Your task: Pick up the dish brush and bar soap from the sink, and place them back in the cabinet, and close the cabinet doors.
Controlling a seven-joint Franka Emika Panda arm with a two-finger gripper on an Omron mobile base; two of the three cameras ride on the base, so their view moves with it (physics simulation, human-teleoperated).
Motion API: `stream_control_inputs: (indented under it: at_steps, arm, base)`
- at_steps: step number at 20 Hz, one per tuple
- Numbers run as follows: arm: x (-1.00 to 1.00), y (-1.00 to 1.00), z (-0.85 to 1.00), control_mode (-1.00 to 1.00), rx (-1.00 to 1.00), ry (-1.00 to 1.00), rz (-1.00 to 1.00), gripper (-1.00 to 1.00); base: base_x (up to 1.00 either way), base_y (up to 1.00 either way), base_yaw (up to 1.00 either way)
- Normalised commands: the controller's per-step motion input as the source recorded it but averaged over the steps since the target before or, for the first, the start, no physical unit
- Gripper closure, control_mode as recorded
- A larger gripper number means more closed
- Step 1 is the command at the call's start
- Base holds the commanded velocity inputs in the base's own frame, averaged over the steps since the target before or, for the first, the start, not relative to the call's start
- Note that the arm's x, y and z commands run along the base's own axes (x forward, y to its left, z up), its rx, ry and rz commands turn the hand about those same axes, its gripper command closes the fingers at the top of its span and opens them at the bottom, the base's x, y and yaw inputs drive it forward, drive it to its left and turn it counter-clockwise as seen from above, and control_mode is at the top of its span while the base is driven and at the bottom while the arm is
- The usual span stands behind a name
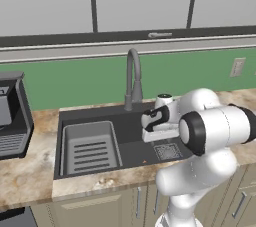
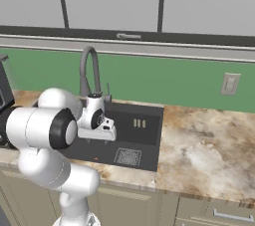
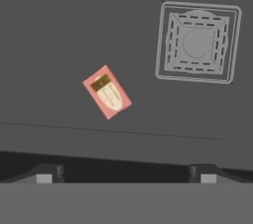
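Claw (image 3: 126, 176) hangs spread wide and empty above the sink (image 3: 59, 25) floor. Bar soap (image 3: 107, 92) lies flat just ahead, slightly left of centre, long axis diagonal to the finger line, so a wrist turn seems needed.

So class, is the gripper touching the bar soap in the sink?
Apart. In the hand view the bar soap lies flat on the sink floor, with dark floor between it and the open gripper.

We see flat, even rendered light with no glare. The sink (image 1: 131, 121) floor reads dark, with only a faint shadow under the near rim. Both base views are soft and low-resolution; the soap (image 3: 107, 92) shows fairly sharp in the hand view.
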Motion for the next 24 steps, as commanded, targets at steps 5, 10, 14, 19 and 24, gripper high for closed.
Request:
stream_control_inputs:
  at_steps: [5,10,14,19,24]
  arm:
    - [0.0,0.02,-0.12,-1.0,0.0,0.0,0.0,-1.0]
    - [0.0,0.01,-0.13,-1.0,0.0,0.0,0.0,-1.0]
    - [0.0,0.01,-0.12,-1.0,0.0,0.0,0.0,-1.0]
    - [0.0,0.02,-0.09,-1.0,0.0,0.0,0.0,-1.0]
    - [0.0,0.02,-0.05,-1.0,0.0,0.0,0.0,-1.0]
  base:
    - [0.0,0.0,0.0]
    - [0.0,0.0,0.0]
    - [0.0,0.0,0.0]
    - [0.0,0.0,0.0]
    - [0.0,0.0,0.0]
